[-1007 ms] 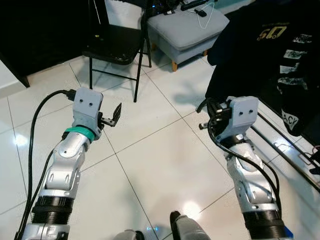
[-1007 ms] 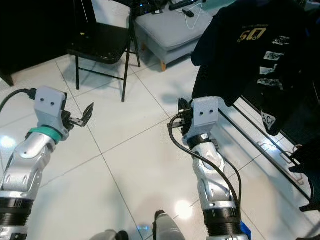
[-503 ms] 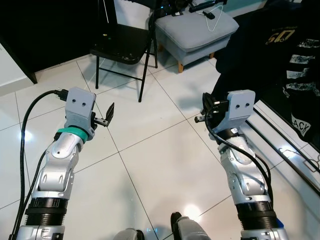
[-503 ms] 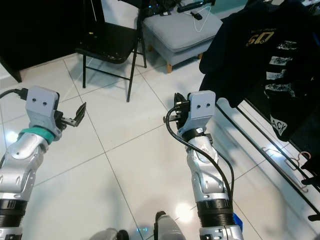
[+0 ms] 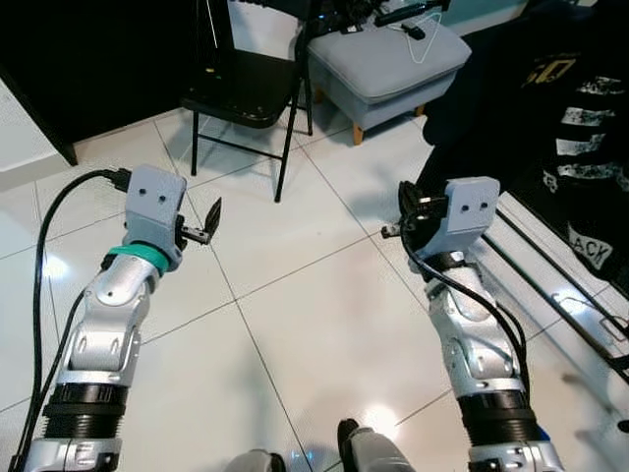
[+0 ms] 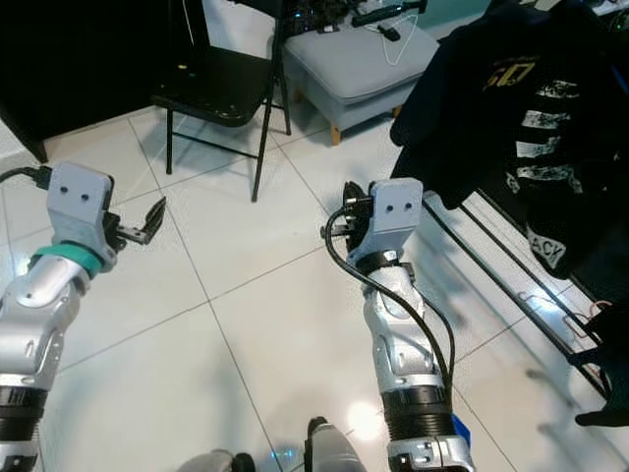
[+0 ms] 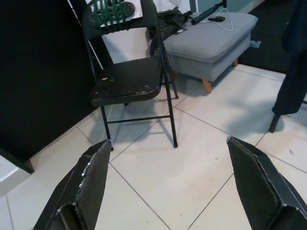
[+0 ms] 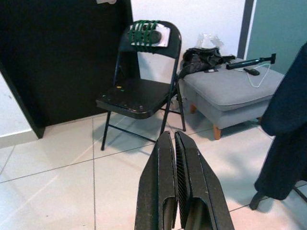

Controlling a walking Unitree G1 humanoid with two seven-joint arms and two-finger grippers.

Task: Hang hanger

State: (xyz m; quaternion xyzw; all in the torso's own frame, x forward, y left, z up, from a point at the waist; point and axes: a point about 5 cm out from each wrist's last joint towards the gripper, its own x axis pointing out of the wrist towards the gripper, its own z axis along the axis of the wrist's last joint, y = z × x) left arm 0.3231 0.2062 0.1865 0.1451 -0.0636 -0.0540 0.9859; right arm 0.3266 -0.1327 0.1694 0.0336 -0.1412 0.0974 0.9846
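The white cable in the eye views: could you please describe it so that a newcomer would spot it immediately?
Start at the grey footstool at the top of the scene, right of the black folding chair. The white cable lies flat on its cushion. It is a thin, pale wire outline, unlike the dark, solid objects lying beside it.

Folding chair (image 5: 244,84) stands on floor (image 5: 324,324) ahead, left of centre. Footstool (image 5: 385,64) just right of chair, with stick-like item (image 5: 405,13) and cable (image 5: 423,29) lying on top, bag (image 8: 204,55) at its back edge. Hanging garments (image 6: 531,118) on the right, over rack base rails (image 5: 550,290) on floor. Left tool (image 5: 210,222) forward-left, right tool (image 5: 393,229) forward-right, well apart, both short of chair.
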